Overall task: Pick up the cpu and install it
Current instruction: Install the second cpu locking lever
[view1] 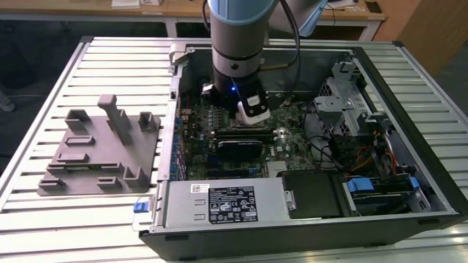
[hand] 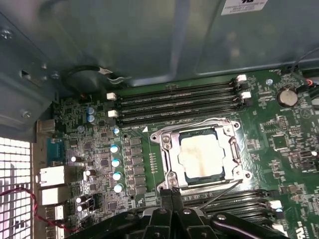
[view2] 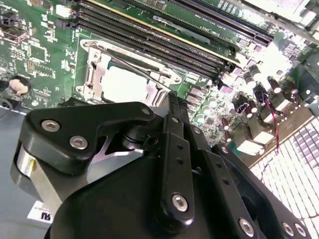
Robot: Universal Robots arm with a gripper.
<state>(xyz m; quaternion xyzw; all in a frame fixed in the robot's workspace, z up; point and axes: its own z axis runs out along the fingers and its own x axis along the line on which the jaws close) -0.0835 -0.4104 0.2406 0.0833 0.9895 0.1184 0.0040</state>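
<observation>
So the open PC case [view1: 307, 164] sits on a slatted metal table [view1: 109, 66], with a grey plastic tray with posts [view1: 102, 148] in the left half of the exterior view and wooden desks [view1: 183, 11] along the top edge behind it. The arm [view1: 238, 49] reaches down into the middle of the case over the green motherboard [hand: 99, 149]. The cpu [hand: 203, 157] is already sitting in its socket, silvery-white square top with a slightly smudged look, metal frame [hand: 169, 159] around it, RAM slots [hand: 174, 104] just beside. The gripper [hand: 172, 199] hangs right next to the socket with its fingers pressed together, holding nothing.
</observation>
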